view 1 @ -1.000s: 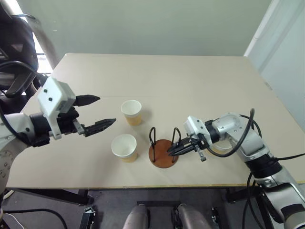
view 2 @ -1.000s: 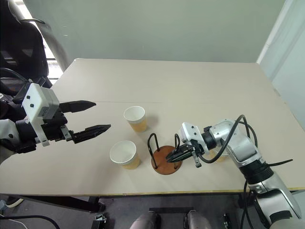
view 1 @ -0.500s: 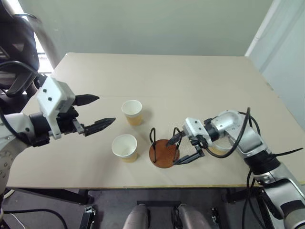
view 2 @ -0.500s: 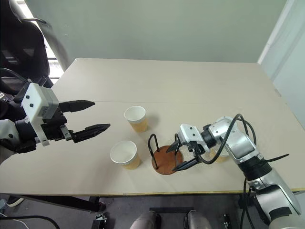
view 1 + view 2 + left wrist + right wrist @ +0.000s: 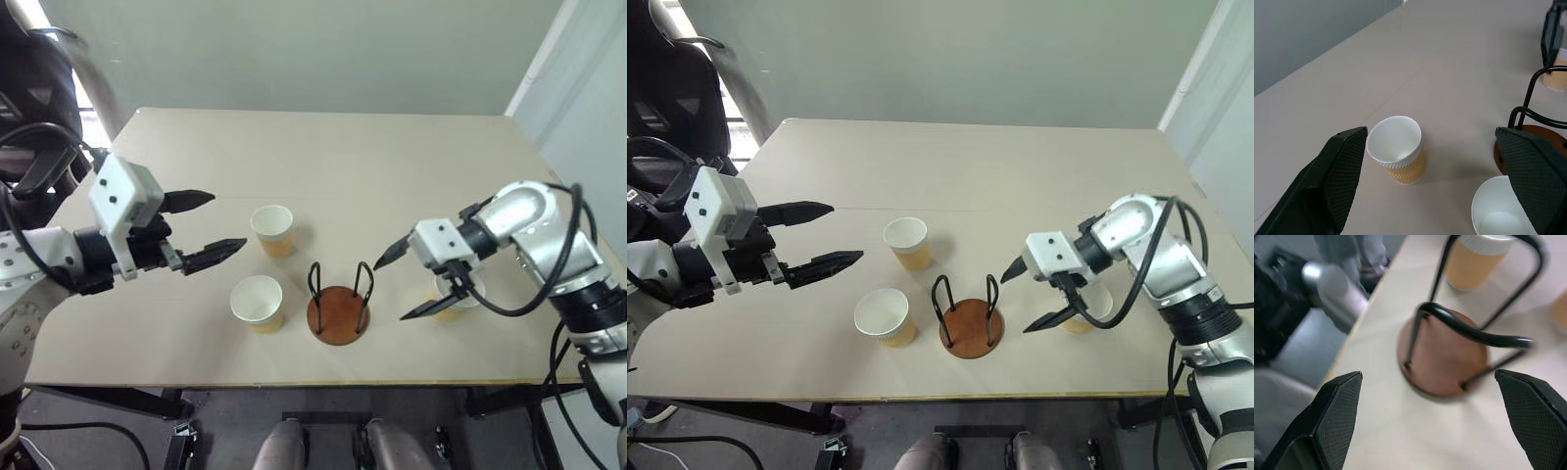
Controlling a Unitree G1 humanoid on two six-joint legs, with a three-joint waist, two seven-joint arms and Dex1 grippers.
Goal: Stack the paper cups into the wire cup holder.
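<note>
The wire cup holder, a reddish-brown disc with two black wire loops, stands empty near the table's front edge. One paper cup stands upright just left of it, and another stands farther back. A third stands to the holder's right, partly hidden behind my right gripper. That gripper is open and hangs above the table between the holder and the third cup, holding nothing. My left gripper is open and empty, hovering left of the two cups, pointing toward them.
The beige table reaches far back with bare room behind the cups. Its front edge runs close below the holder. A black chair stands past the table's left corner.
My right gripper, shut above the holder's right side a second ago, has opened wide, risen and drawn off to the right. The left gripper, the holder and the cups have stayed put.
</note>
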